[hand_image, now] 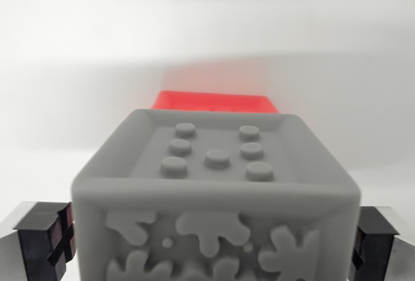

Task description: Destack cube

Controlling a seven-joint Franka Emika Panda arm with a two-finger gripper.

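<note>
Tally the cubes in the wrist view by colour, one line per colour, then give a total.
Grey cube: 1, nearest the camera, between the tool's fingers
Red cube: 1, only its top edge shows behind the grey one
Total: 2 cubes

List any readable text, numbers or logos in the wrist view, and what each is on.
None readable.
Grey cube: top face has seven raised studs, no characters; front face has raised splat-like relief shapes, not letters.
Red cube behind it: only a blurred edge shows, no marking visible.
Fingers: black pads, no label.
</note>
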